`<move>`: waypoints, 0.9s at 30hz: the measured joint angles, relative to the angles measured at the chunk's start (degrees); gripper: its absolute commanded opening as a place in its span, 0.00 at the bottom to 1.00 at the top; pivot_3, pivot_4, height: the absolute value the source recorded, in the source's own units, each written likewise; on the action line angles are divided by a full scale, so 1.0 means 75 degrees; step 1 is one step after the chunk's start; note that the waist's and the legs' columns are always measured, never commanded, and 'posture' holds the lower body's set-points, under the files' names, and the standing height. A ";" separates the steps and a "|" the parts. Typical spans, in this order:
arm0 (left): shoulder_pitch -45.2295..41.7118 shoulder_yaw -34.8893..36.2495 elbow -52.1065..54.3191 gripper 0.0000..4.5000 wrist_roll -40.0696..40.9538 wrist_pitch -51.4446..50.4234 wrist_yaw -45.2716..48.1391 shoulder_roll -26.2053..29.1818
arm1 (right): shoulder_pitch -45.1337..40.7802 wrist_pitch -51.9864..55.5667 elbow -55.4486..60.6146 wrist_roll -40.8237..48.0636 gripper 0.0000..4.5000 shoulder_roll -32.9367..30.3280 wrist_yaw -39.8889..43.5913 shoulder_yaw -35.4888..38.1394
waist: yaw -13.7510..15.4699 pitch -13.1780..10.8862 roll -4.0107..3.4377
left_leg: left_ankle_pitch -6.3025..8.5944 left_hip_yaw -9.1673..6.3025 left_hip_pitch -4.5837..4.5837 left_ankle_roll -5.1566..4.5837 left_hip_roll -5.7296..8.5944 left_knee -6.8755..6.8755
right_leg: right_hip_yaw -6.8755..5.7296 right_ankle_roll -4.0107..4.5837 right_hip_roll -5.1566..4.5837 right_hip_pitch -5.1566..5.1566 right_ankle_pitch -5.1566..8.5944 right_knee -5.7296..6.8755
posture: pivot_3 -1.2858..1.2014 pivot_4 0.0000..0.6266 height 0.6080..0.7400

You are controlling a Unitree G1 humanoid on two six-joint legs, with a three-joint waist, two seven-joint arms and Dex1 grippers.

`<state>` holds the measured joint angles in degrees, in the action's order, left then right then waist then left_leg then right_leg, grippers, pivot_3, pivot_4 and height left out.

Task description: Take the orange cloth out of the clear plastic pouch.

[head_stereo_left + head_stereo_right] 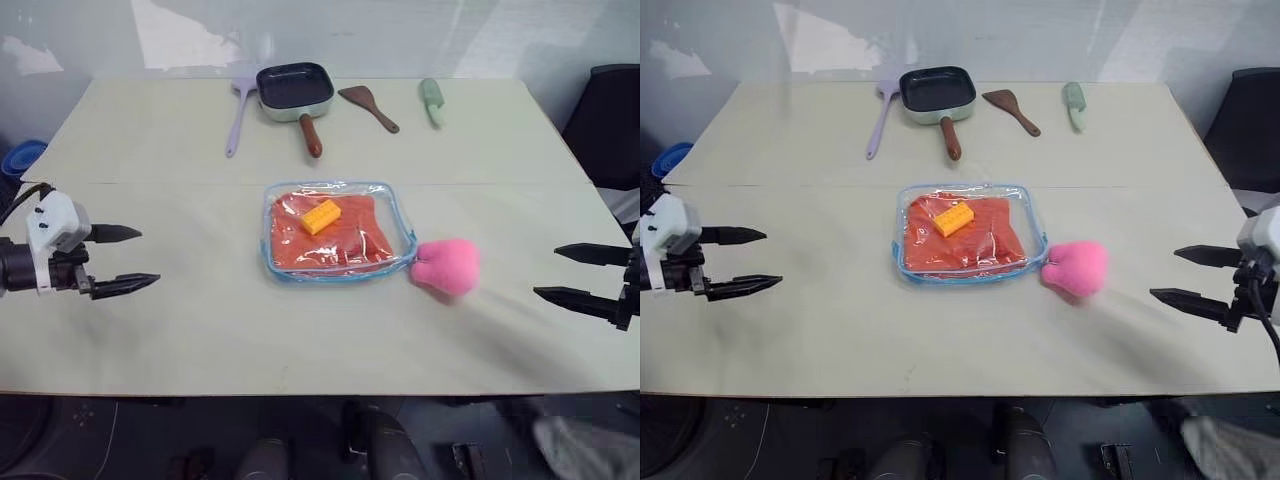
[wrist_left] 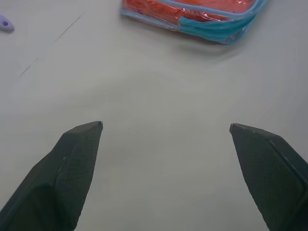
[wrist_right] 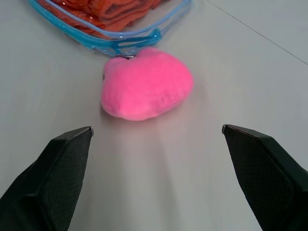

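Lying flat at the middle of the table [image 1: 180, 330], the pouch [image 1: 402, 222] holds the cloth [image 1: 350, 240], which fills most of it and stays wholly inside the blue zipper trim. A yellow brick [image 1: 322, 216] rests over the cloth's upper left part; whether it sits on the plastic or under it cannot be told. Touching the pouch's lower right corner is a pink plush [image 1: 447, 266], seen close up in the right wrist view with the pouch's trim just beyond it.

At the left edge of the frame the left gripper [image 1: 125, 259] hangs over bare table, fingers spread wide and holding nothing, well apart from the pouch. At the right edge the right gripper [image 1: 578, 274] is likewise wide open and empty, near the plush but not touching it.

Along the top of the frame lie a lilac spatula [image 1: 240, 112], a dark square pan [image 1: 294, 88], a brown spatula [image 1: 368, 106] and a green tool [image 1: 432, 101].
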<state>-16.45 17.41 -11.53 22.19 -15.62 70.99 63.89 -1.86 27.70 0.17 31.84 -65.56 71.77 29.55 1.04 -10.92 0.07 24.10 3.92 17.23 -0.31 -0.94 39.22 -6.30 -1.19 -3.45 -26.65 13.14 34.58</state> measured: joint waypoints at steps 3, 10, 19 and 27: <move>0.0205 -0.0012 0.0152 1.00 0.0006 -0.0024 0.0142 0.0000 | 0.0002 0.0042 0.0092 0.0004 1.00 0.0011 -0.0052 0.0000 | 0.0007 -0.0002 -0.0001 | -0.0006 0.0001 -0.0007 0.0011 0.0000 0.0000 | 0.0004 0.0003 0.0000 0.0000 0.0002 -0.0011 | 0.52 0.24 1.00; 0.0143 -0.0042 0.0278 1.00 0.0000 -0.0170 0.0105 0.0000 | 0.0001 0.0048 0.0249 0.0004 1.00 0.0076 -0.0245 0.0000 | 0.0023 -0.0004 -0.0002 | -0.0017 0.0003 -0.0016 0.0027 0.0003 0.0002 | 0.0012 0.0007 -0.0001 0.0001 0.0003 0.0008 | 0.52 0.24 1.00; 0.0096 -0.0143 0.0274 1.00 -0.0030 -0.0165 -0.0046 -0.0156 | -0.0080 0.0047 0.0300 0.0003 1.00 0.0163 -0.0541 0.0000 | 0.0017 -0.0004 -0.0001 | -0.0020 0.0008 -0.0018 0.0027 0.0005 0.0003 | 0.0016 0.0008 -0.0001 0.0001 0.0002 0.0018 | 0.52 0.24 1.00; -0.0765 -0.0396 0.0711 1.00 0.0341 -0.1033 -0.0745 -0.1162 | -0.0219 0.0401 0.1205 0.0042 1.00 0.0929 -0.1675 -0.0059 | 0.0053 -0.0004 0.0001 | -0.0034 0.0006 -0.0014 0.0040 0.0013 0.0010 | 0.0019 0.0010 -0.0006 0.0007 0.0001 0.0063 | 0.52 0.24 1.00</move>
<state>-22.19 14.44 -6.20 24.75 -23.37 65.41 55.17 -3.50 30.70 9.21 32.15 -58.59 59.21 29.10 1.43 -10.95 0.07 23.84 3.96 17.13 -0.01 -0.84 39.29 -6.15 -1.12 -3.49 -26.59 13.15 35.05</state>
